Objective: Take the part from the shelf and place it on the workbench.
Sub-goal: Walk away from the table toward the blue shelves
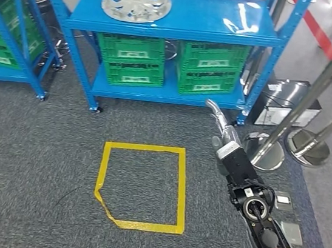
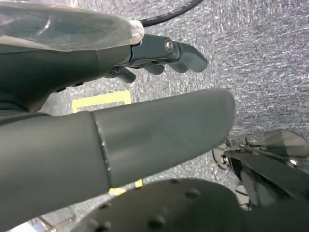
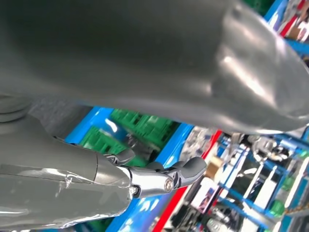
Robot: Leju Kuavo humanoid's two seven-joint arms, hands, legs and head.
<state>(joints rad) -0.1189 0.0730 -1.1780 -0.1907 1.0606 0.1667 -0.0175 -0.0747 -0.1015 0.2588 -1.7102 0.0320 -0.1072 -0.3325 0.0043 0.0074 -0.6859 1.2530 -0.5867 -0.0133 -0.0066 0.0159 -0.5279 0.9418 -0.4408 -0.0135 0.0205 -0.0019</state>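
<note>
Resting silver spoked part (image 1: 136,1), blue metal shelf (image 1: 205,25)

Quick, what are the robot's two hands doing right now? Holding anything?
Left hand: open, holding nothing, hanging over the carpet.
Right hand: open, holding nothing, raised toward the blue shelf.

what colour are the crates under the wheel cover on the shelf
Green, all four crates, sitting on the blue shelf below the silver wheel cover. Clearest in the head view.
</note>
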